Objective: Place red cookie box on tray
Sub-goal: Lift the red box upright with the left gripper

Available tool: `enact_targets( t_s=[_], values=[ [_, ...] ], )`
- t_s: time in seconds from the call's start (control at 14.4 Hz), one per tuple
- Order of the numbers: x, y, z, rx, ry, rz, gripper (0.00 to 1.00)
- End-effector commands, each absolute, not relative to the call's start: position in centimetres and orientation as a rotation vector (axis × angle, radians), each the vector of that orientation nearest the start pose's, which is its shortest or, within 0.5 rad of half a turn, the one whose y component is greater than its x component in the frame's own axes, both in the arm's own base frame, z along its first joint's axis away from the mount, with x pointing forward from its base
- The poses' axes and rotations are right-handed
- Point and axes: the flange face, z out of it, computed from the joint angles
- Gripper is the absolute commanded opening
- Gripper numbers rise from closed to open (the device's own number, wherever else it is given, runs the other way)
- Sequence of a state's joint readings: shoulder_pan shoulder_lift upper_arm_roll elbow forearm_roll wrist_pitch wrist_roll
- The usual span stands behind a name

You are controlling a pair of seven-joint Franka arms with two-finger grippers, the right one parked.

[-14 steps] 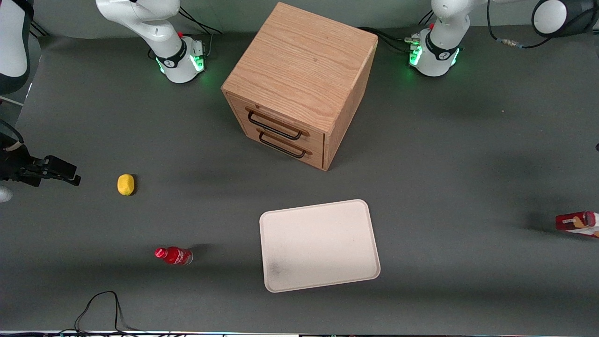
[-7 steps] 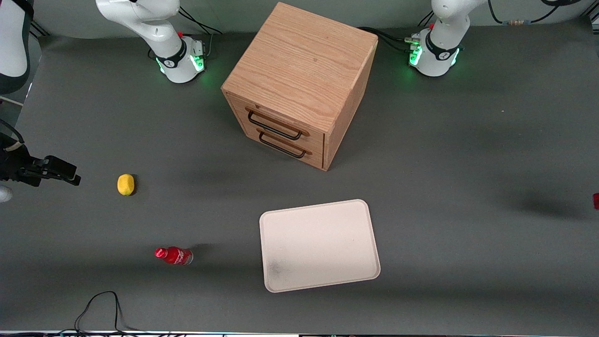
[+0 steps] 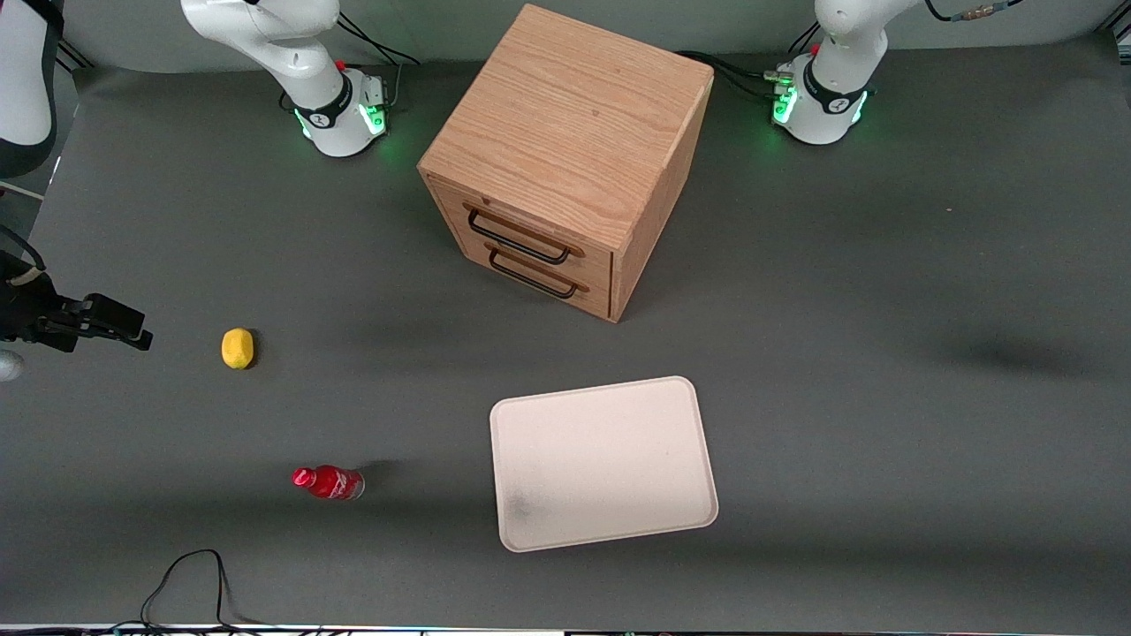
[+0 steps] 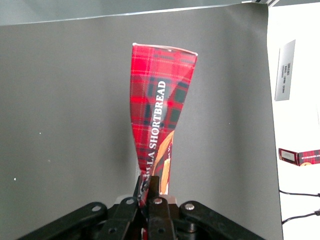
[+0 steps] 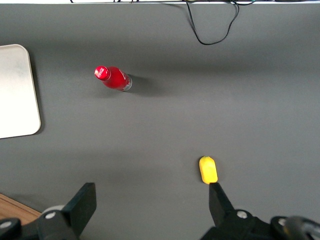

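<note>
Red cookie box (image 4: pixel 161 120) — one — clamped in the gripper (image 4: pixel 151 192); one tray (image 3: pixel 603 462), bare.

White arm bases (image 3: pixel 822 97) glow green beside the wooden cabinet (image 3: pixel 565 159); the gripper (image 4: pixel 152 192) is black, with silver screws.

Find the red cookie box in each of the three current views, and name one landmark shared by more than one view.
Front view: not in it; the left arm's gripper is out of view too.
Left wrist view: the red cookie box hangs above the grey table, clamped at one end in the gripper.
Right wrist view: not in it.
Shared landmark: the tray shows in the front and right wrist views.
</note>
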State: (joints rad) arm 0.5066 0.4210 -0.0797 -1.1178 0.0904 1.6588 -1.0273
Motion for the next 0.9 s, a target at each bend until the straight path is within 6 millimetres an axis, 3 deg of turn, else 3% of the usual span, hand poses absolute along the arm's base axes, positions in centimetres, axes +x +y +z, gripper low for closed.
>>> enact_targets(
  t_s=[0.0, 0.14, 0.56, 0.83],
  values=[
    [60.0, 27.9, 60.0, -2.42, -1.921, -0.192, 0.0],
    [58.8, 26.3, 60.1, -2.53, -1.76, -0.155, 0.0],
    [56.1, 21.3, 61.5, -2.939, -0.942, -0.104, 0.0],
    [56.0, 17.7, 61.7, -3.033, -0.568, -0.058, 0.0]
  ],
)
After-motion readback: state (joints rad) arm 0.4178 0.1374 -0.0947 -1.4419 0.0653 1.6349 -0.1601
